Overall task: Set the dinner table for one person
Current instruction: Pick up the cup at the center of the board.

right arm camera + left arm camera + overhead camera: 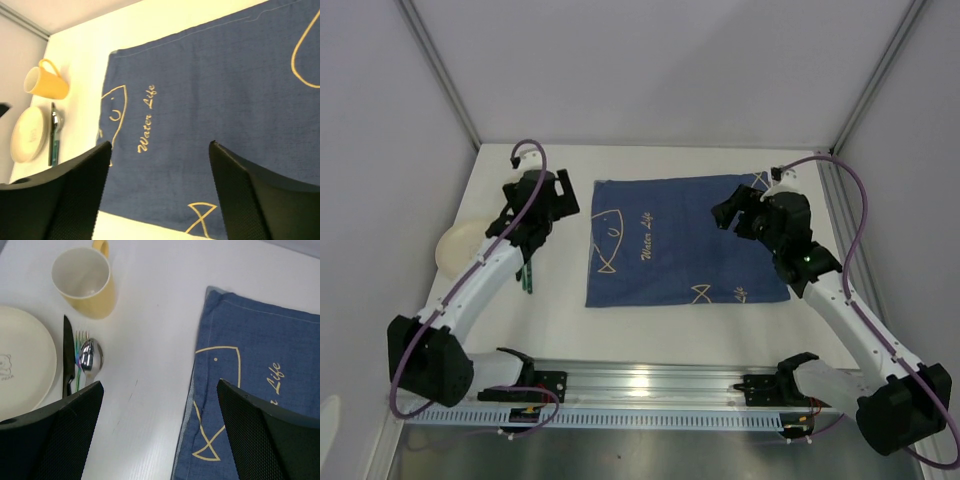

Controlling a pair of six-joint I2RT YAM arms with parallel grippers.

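The left gripper (159, 390) has its jaws spread wide and holds nothing. It hangs above bare tabletop, between the cutlery and the left edge of the cloth. The right gripper (160, 150) also has its jaws apart and empty, and hangs above the dark blue cloth (210, 90), toward its right edge.

The cloth lies flat at the middle of the dinner table (560, 320), a white surface edged by silver rails. It is printed with pale fish outlines and the words "Water Life".

Near the table's left edge sits a cream plate (22, 362). Just right of its rim lie a black knife (67, 357), a fork (81, 336) and a spoon (91, 357), side by side. An upright, empty yellow mug (85, 282) stands beyond them, toward the far edge.
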